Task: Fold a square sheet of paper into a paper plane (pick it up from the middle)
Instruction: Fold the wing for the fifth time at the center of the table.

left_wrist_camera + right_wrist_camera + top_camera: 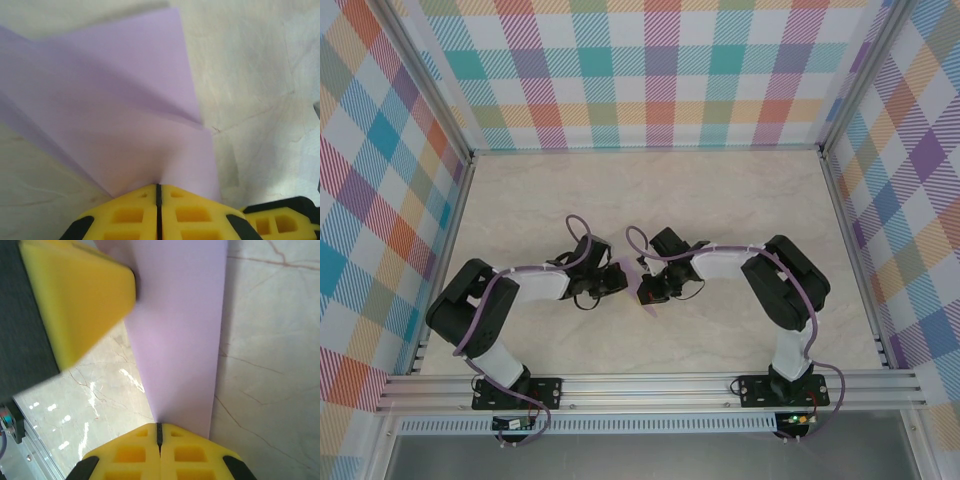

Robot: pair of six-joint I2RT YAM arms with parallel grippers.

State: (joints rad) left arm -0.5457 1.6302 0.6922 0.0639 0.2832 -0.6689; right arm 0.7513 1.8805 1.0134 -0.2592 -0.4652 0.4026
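left gripper jaws closed fully together over face of creased lilac paper sheet. right gripper jaws closed tight on a narrow folded end of same sheet. paper held by right gripper only, over middle of marble desk, near front.
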